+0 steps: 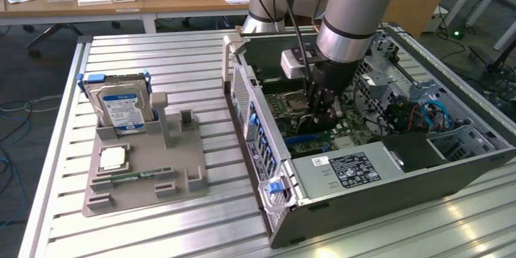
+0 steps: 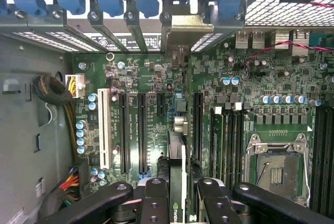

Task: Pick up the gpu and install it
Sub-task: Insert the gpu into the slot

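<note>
I have the black two-fingered gripper (image 2: 180,205) clamped nearly closed on the thin, green-edged gpu (image 2: 176,172), edge-on over the black slots of the green motherboard (image 2: 130,78), where slight misalignment could jam it or make it slip.

Exterior view: high, angled down into open case (image 1: 363,193). Wrist view: behind hand (image 2: 182,195), close over its motherboard (image 2: 209,84).
</note>
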